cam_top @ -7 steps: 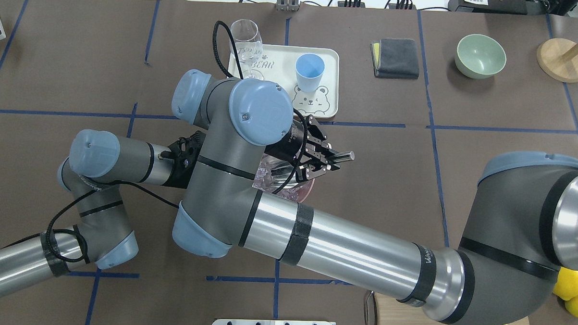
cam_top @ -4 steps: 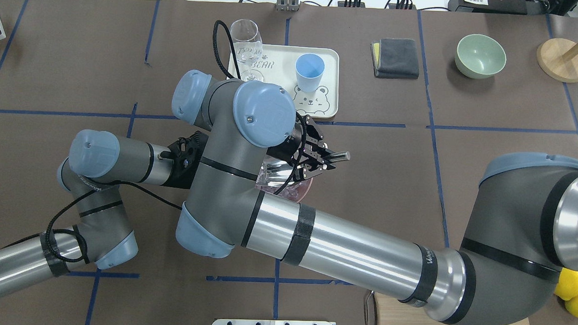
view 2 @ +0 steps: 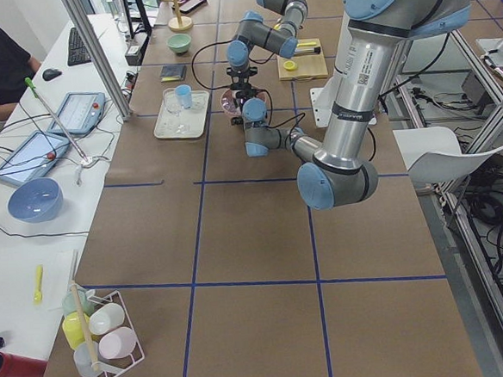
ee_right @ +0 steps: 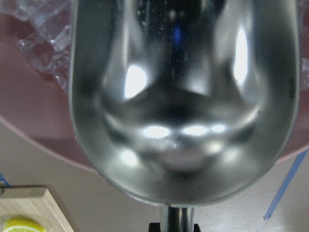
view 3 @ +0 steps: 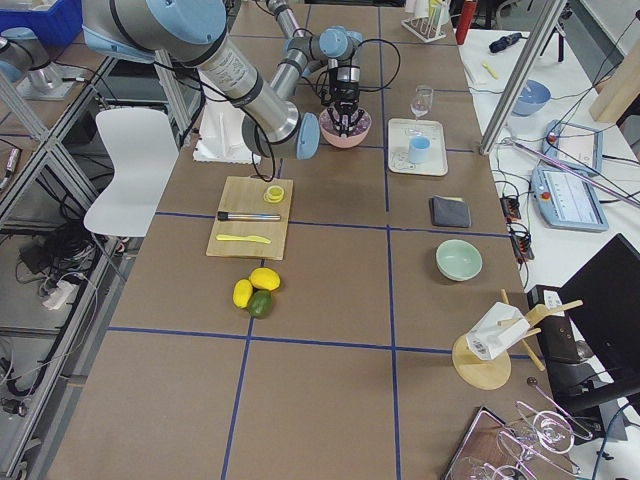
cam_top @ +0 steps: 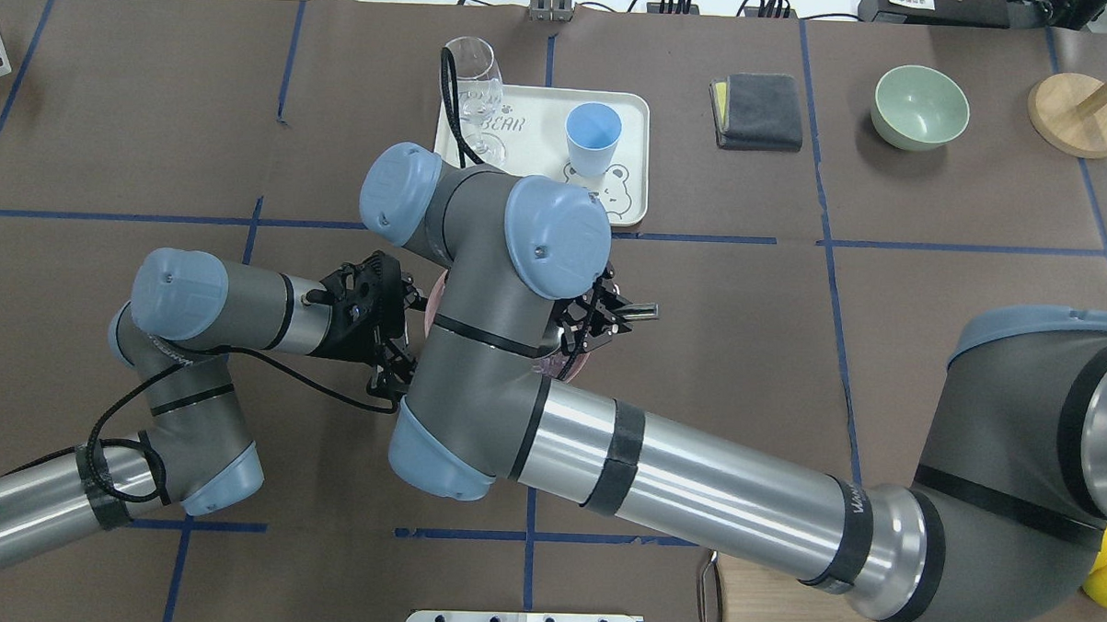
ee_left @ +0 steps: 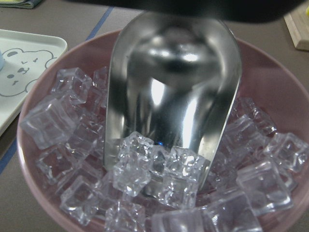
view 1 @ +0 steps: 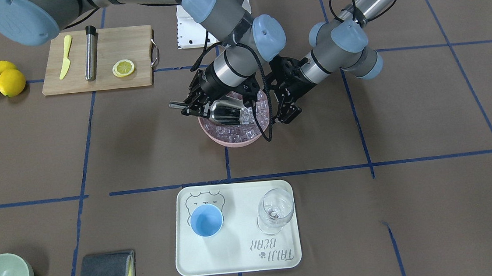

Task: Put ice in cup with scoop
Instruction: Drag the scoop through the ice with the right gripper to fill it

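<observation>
Brown matte paper point(view 1: 359, 124) crossed by blue tape lines is covering the table. At its middle a round pink bowl point(view 1: 228, 141) is holding the ice point(ee_left: 140, 169), a heap of clear, glassy cubes. The right gripper point(view 1: 188, 107) is working at the bowl's nine o'clock rim in the front-facing view. Its fingers are clamping the thin rod handle of the mirror-bright scoop point(view 1: 226, 112).

The left gripper point(view 1: 286, 104) is hanging at three o'clock with fingers apart, just beside the rim. Whether it is touching is unclear.

The light-blue cup point(view 1: 206, 220) is standing upright near six o'clock of the bowl. It is sharing a cream, rounded tray point(view 1: 238, 261) with a clear wine glass point(view 1: 275, 210).

Overhead, the right arm is hiding nearly all the bowl. The left wrist camera is showing the scoop's lip dipping among the cubes.
</observation>
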You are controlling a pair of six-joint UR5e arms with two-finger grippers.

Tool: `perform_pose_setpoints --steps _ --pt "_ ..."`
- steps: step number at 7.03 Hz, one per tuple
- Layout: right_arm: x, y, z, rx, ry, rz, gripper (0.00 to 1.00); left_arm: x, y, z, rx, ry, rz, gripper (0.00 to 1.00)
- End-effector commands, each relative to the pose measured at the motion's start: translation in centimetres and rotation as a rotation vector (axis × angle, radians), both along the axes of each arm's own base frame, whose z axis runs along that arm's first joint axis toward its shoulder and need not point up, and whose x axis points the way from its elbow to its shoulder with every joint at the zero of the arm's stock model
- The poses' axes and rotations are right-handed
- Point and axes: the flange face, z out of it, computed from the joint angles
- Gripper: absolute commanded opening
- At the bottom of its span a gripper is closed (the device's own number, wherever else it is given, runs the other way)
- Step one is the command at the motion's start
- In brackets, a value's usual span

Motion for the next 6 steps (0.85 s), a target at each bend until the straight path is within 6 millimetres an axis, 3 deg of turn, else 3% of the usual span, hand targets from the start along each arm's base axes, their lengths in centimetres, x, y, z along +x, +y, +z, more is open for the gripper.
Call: perform_pose_setpoints --steps 1,3,6 --pt "2.2 0.8 2.9 0.029 -0.1 0.005 0.0 0.0 0.0 -0.1 0.001 0.001 0.0 1.0" --pt "2.9 1.3 4.6 0.001 -0.213 0.044 0.0 0.0 0.0 -0.1 0.001 0.001 0.0 1.0" --pt "5.6 0.5 6.7 -0.051 -0.364 0.1 0.0 0.0 0.0 0.0 0.002 0.0 0.0 1.0"
